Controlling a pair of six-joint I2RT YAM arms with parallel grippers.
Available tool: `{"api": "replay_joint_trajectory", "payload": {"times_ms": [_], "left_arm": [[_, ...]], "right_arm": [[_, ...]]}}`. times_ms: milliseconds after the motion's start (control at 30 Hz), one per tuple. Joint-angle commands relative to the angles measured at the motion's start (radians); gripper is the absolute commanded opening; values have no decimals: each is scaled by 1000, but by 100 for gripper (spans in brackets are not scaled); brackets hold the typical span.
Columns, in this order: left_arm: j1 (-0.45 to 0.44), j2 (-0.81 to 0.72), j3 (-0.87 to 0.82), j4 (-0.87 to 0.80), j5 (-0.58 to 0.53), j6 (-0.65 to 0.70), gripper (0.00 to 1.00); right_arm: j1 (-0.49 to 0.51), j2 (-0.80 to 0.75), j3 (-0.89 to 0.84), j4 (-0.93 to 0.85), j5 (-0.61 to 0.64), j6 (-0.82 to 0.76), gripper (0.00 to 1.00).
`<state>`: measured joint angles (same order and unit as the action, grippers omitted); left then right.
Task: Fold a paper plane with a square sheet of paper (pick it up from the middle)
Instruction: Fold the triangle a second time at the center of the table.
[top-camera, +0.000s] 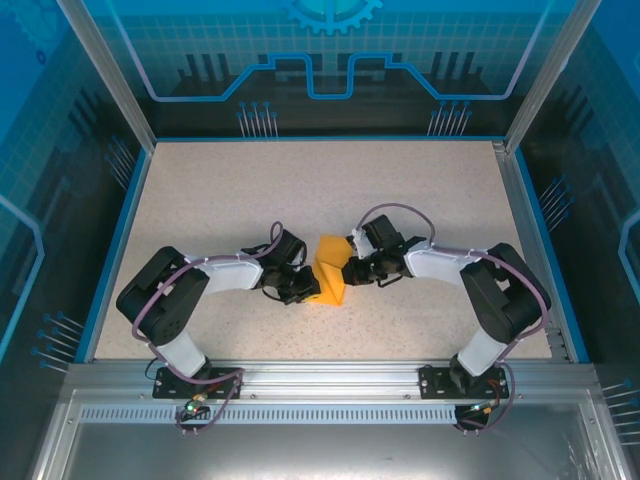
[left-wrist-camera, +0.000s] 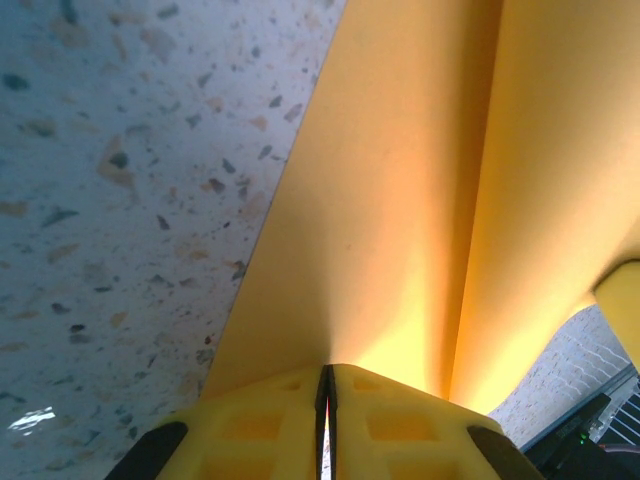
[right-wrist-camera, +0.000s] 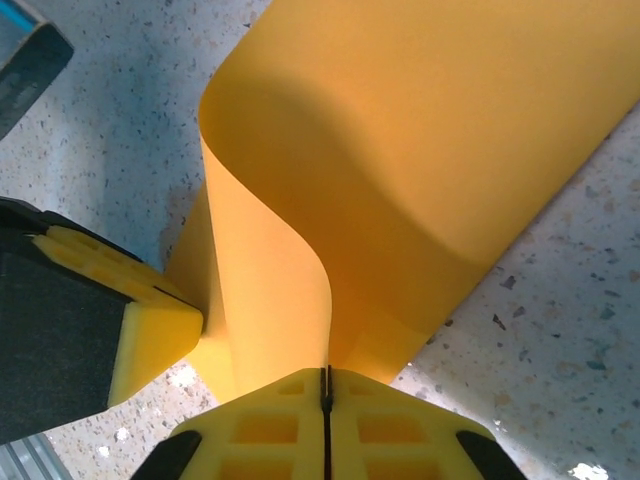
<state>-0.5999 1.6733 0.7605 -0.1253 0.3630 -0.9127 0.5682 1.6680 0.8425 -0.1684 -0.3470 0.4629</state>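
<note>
Speckled beige table (top-camera: 300, 190) spans the middle of the frame; just below centre, the bent orange square sheet of paper (top-camera: 331, 275) touches it along its lower edge.

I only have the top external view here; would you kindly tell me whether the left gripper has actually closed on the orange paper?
Observer: Yes. In the left wrist view, the left gripper is shut on the square sheet of paper, with the edge pinched between its jaws.
Operator: Thank you. And the right one?
Observer: The right gripper is also shut on an edge of the sheet, with its jaws together.
Operator: Does the paper lie flat between them?
Observer: No. The right wrist view shows it bending in a soft curve above the speckled table.
</note>
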Motion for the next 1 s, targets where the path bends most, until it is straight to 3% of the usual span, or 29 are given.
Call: {"api": "replay_joint_trajectory", "payload": {"times_ms": [0,967], "left_arm": [[-6,0,-6,-60,-41,25,13],[-6,4,2,-71,-38,31,13]], "right_arm": [[-15,32,31,-43,3,-32,8],[-4,110,121,-120,41,-76,10]]}}
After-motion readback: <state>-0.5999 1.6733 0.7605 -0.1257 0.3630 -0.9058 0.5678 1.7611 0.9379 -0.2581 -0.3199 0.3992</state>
